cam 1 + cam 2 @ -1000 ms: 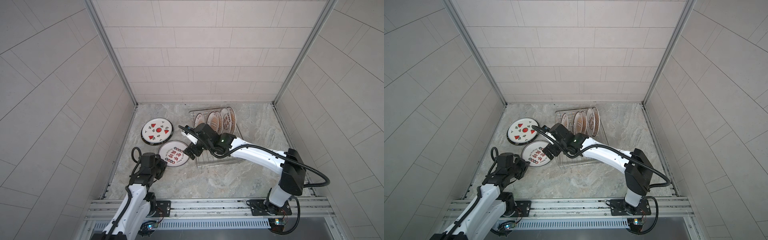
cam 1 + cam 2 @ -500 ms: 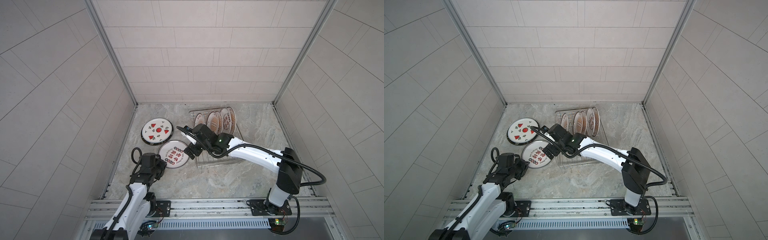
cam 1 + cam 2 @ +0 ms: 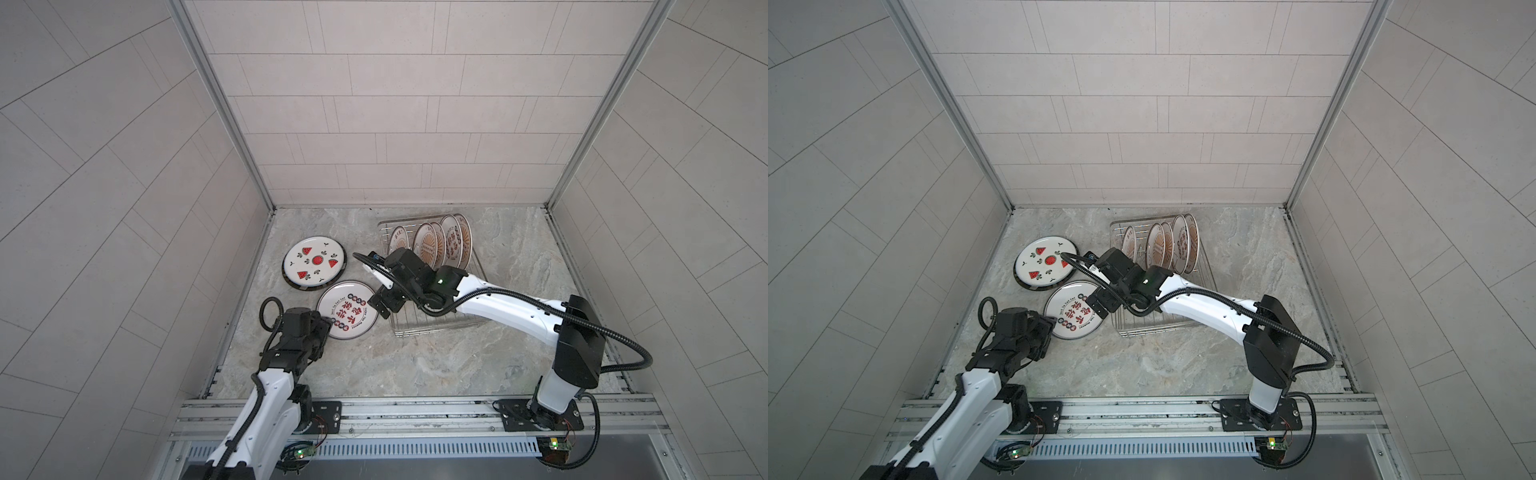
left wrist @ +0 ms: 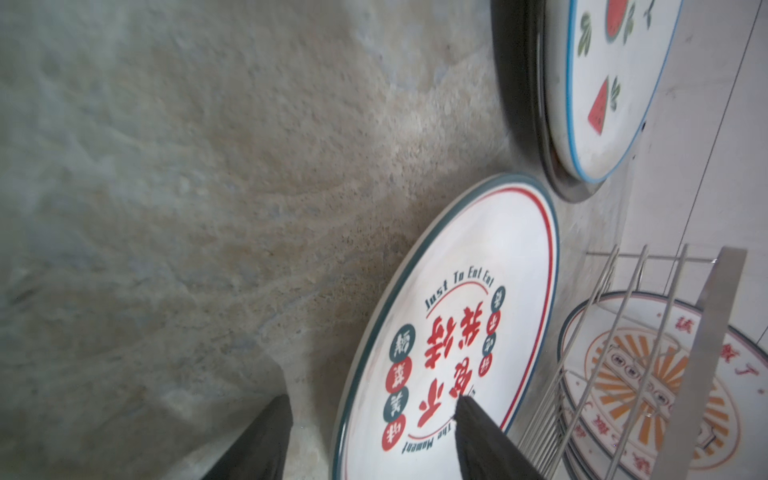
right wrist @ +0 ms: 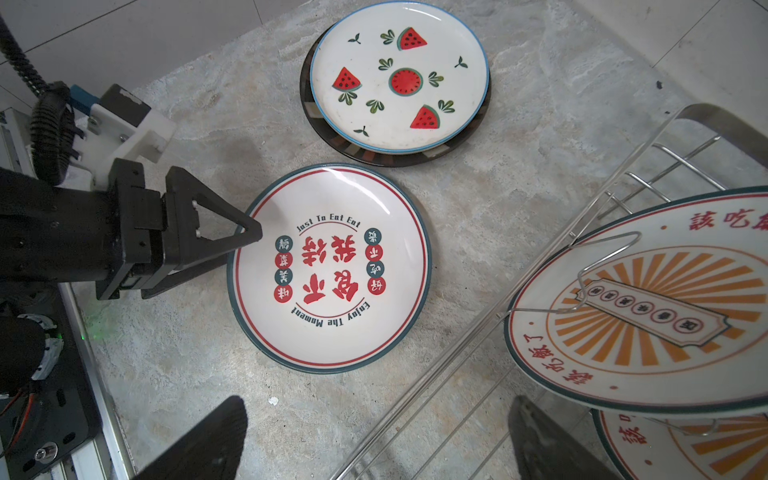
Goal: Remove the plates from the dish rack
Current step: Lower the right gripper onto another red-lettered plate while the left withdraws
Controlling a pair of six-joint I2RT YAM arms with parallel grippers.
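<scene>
Five plates (image 3: 428, 248) stand upright between the prongs at the far end of the dish rack (image 3: 417, 325), towards the back of the table (image 3: 415, 365); the rack's near end is bare. Left of the rack, a red-character plate (image 5: 328, 266) lies flat on the table. Beyond it, a watermelon plate (image 5: 399, 75) sits stacked on a dark plate (image 5: 361, 156). The left claw (image 4: 372, 401) is open, its fingers straddling the red-character plate's rim. The right claw (image 3: 384, 305) hangs wide open and empty over the rack's left edge.
</scene>
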